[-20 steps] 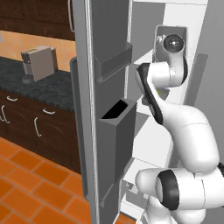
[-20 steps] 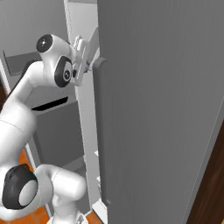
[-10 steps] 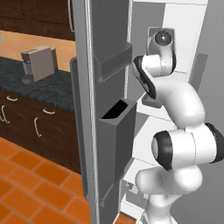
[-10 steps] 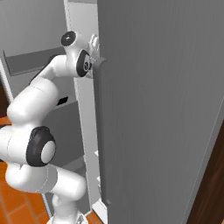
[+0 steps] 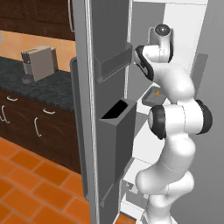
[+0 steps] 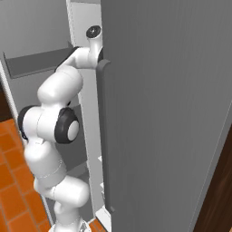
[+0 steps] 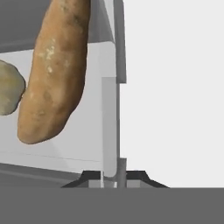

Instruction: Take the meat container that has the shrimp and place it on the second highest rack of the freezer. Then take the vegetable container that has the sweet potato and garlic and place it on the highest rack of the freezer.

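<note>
The white arm (image 5: 175,131) reaches up, its hand (image 7: 110,175) pinched almost fully closed

Freezer's white shelf (image 5: 148,114) has a grey tray (image 5: 152,97) sitting on it, tiny orange shrimp (image 5: 157,92) inside, about mid-height.

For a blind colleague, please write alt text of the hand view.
A tan-brown sweet potato lies in a grey container, whose thin wall the gripper is shut on. A pale garlic sits beside the potato, with a plain white surface beyond the wall.
</note>
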